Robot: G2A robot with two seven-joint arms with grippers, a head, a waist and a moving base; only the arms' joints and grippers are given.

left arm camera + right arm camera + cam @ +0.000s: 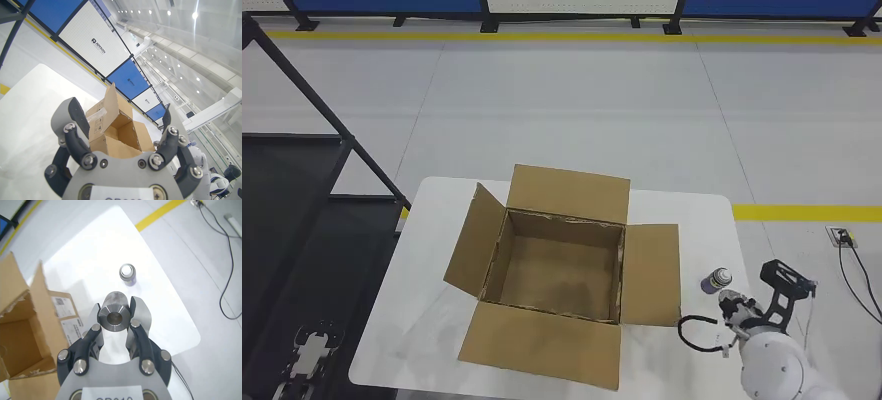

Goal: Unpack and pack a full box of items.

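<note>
An open cardboard box (567, 192) stands mid-table with all flaps folded out; its floor shows bare cardboard. A small purple can (719, 280) with a silver top stands upright on the table to the box's right. My right gripper (115, 306) is shut on a grey metal cylinder (114, 315) with a hollow end, held above the table close to the can (128, 274). In the top view this gripper (735, 305) is just nearer than the can. My left gripper (121, 111) is open and holds nothing, low beside the table's left side, facing the box (121, 106).
The white table (682, 215) has bare surface around the can and along its right edge. A black metal rack (322, 110) stands off the table's left side. A cable (852, 270) lies on the floor to the right.
</note>
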